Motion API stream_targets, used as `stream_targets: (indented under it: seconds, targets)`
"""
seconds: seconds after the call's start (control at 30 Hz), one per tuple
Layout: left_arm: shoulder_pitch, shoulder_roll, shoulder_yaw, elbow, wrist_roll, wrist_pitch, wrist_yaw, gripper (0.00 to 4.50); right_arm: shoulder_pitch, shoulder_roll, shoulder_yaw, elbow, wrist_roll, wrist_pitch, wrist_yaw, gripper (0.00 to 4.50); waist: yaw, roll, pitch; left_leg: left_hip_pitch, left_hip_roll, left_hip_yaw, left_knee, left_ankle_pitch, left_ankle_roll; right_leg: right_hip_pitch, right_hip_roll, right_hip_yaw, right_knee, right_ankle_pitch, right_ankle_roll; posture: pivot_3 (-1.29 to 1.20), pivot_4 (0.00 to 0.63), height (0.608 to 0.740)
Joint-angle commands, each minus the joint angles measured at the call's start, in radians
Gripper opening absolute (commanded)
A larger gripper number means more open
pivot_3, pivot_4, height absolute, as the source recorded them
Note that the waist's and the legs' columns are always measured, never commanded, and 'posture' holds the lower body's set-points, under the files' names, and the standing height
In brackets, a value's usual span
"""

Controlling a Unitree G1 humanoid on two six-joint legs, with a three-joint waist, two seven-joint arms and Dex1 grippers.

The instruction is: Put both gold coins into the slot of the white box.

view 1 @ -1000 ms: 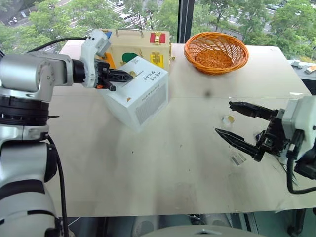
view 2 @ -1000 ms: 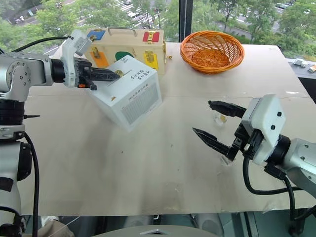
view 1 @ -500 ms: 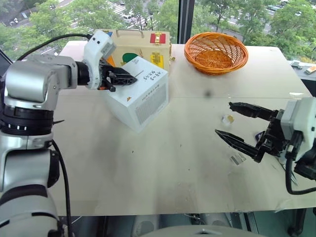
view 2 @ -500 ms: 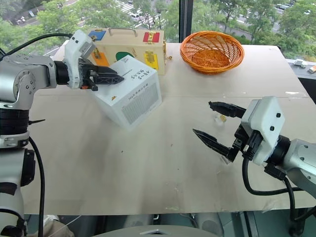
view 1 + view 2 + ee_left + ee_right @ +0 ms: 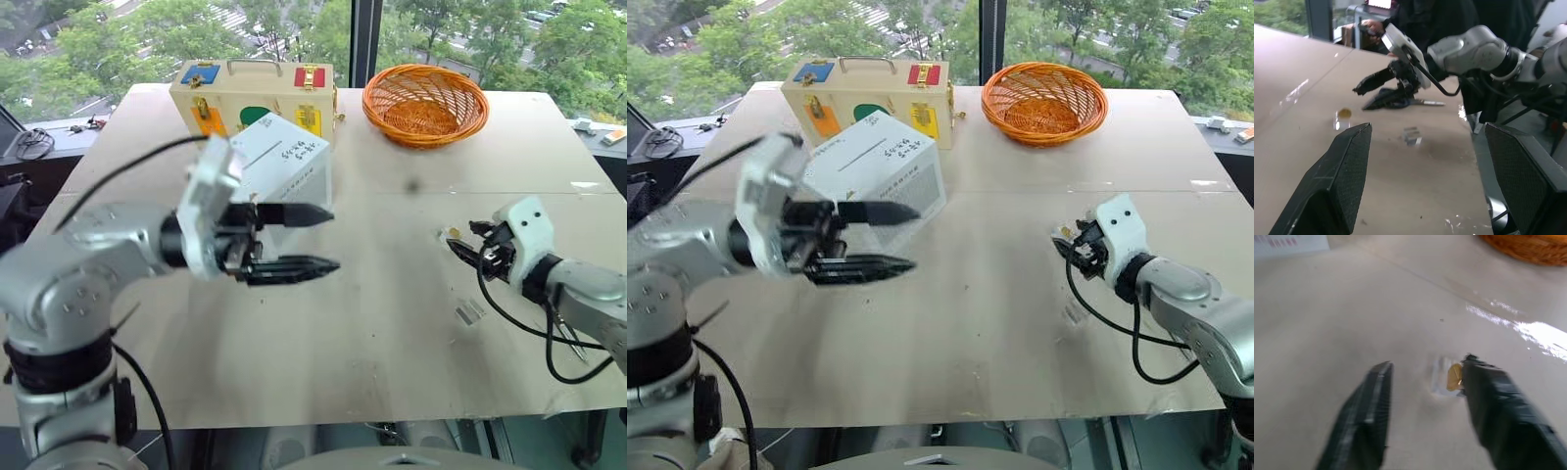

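White box (image 5: pixel 884 164) with black scribble and grey patterned side, cream case (image 5: pixel 253 94) with blue, red, green, orange patches, orange wicker basket (image 5: pixel 425 103), gold coin (image 5: pixel 1454 376).

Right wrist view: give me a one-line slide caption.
Right gripper part open above and short of a gold coin propped on a small clear block on the table.
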Motion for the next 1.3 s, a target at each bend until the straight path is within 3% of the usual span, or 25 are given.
stream_targets:
  seconds: [0.03, 0.17, 0.27, 0.67, 0.8, 1.3]
  targets:
    - [0.077, -0.011, -0.023, -0.071, 0.051, -0.107, 0.04, 3.73, -0.075, 0.039, 0.012, 0.096, -0.067, 0.018, 0.028, 2.04, -0.002, 0.0, 0.0, 0.0, 0.0, 0.0, 0.0, 0.0, 0.0, 0.0, 0.001, 0.0, 0.0, 0.0, 0.0, 0.0, 0.15, 0.74]
    - [0.157, -0.009, -0.05, -0.088, 0.097, -0.179, 0.057, 3.73, -0.11, 0.071, 0.018, 0.168, -0.119, 0.035, 0.056, 2.04, -0.001, 0.0, 0.0, -0.001, 0.0, 0.001, 0.0, 0.0, 0.0, 0.0, 0.0, 0.001, -0.001, 0.0, 0.0, 0.0, 0.15, 0.74]
    - [0.194, -0.013, -0.045, -0.11, 0.076, -0.188, 0.091, 3.73, -0.12, 0.091, 0.009, 0.183, -0.139, 0.048, 0.078, 1.19, -0.001, 0.0, 0.0, -0.001, 0.0, 0.0, 0.0, 0.0, 0.0, 0.0, 0.0, 0.001, -0.001, 0.002, 0.003, 0.0, 0.15, 0.74]
    - [0.175, 0.014, -0.044, -0.11, -0.016, -0.174, 0.201, 3.73, -0.133, 0.14, -0.006, 0.204, -0.198, 0.071, 0.137, 1.19, -0.004, 0.0, 0.0, -0.001, 0.0, 0.0, 0.0, 0.0, 0.0, 0.0, 0.0, 0.0, -0.001, 0.002, 0.003, 0.0, 0.15, 0.74]
    - [0.171, 0.017, -0.045, -0.096, -0.017, -0.182, 0.206, 3.73, -0.131, 0.155, -0.008, 0.222, -0.226, 0.058, 0.142, 0.04, -0.004, 0.0, 0.0, -0.001, 0.0, 0.0, -0.001, 0.0, 0.0, 0.0, 0.001, 0.0, -0.001, 0.002, 0.003, 0.0, 0.15, 0.74]
    - [0.246, 0.009, -0.054, -0.07, 0.036, -0.265, 0.191, 3.73, -0.143, 0.193, -0.088, 0.203, -0.246, 0.04, 0.179, 0.04, -0.002, 0.001, 0.0, -0.002, 0.0, 0.0, -0.001, 0.0, 0.0, 0.0, 0.0, 0.0, -0.002, 0.002, 0.003, 0.0, 0.15, 0.74]
